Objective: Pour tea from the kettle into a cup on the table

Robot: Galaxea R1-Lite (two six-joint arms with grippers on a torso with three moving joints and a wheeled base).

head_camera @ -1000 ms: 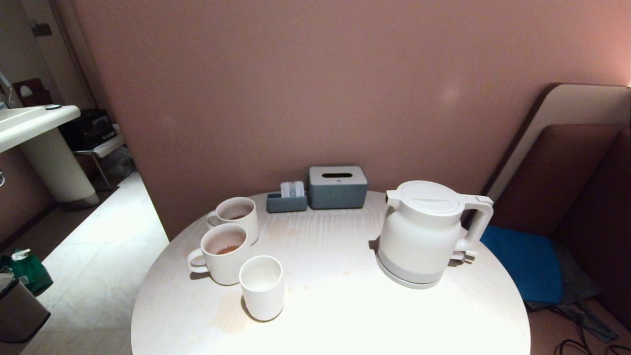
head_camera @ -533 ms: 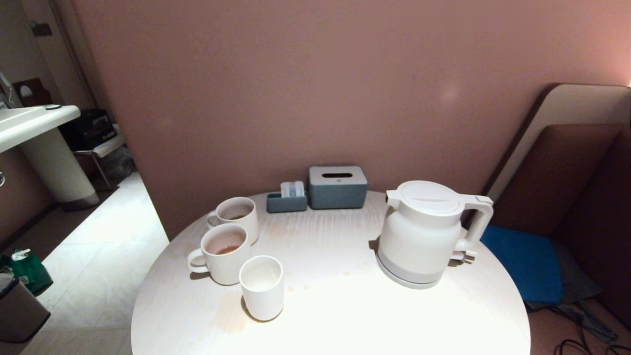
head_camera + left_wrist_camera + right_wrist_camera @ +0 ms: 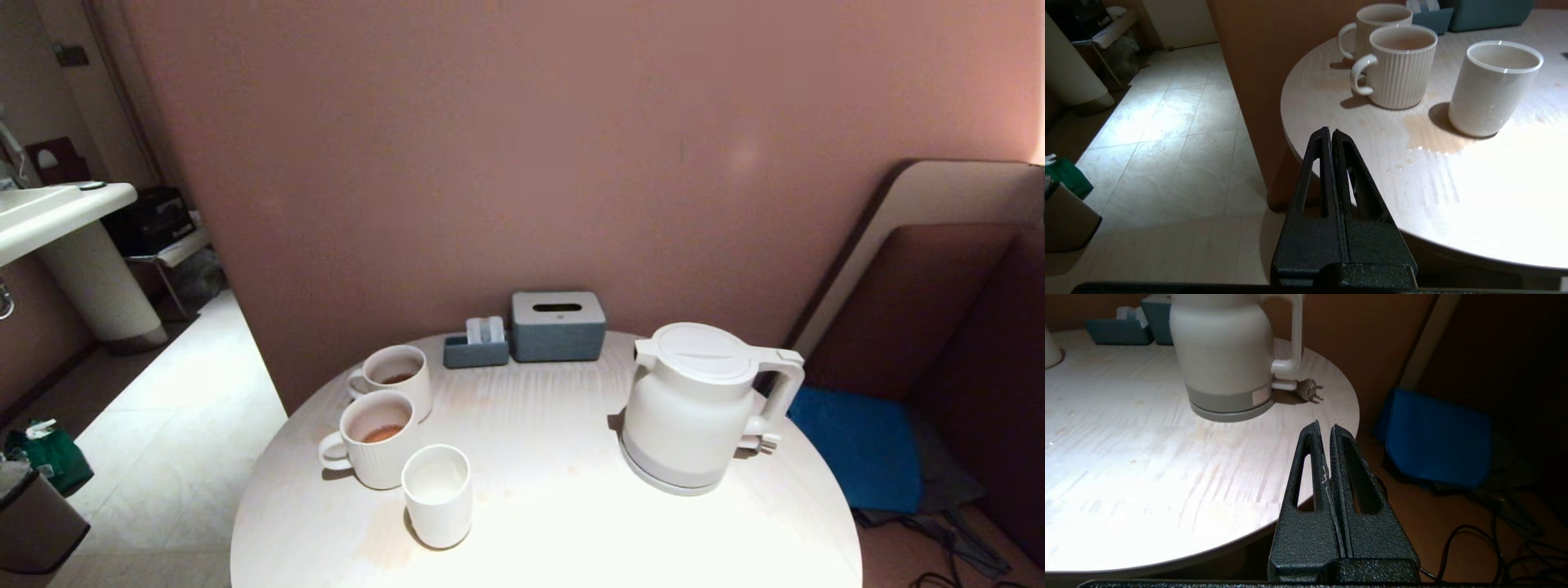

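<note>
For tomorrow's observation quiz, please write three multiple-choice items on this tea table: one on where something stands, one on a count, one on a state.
1. Where does the kettle stand on the table?
A. On the robot's right side
B. Between the two mugs
C. On top of the grey tissue box

2. How many white drinking vessels are on the table?
A. One
B. Three
C. Five

3. How are the left gripper and the right gripper set?
A. Both shut and empty
B. Both wide open
C. The left shut on the cup

Answers: 1 A, the head view shows it right of the cup. 2 B, two ribbed mugs plus the cup. 3 A, each wrist view shows the fingers pressed together, holding nothing.
</note>
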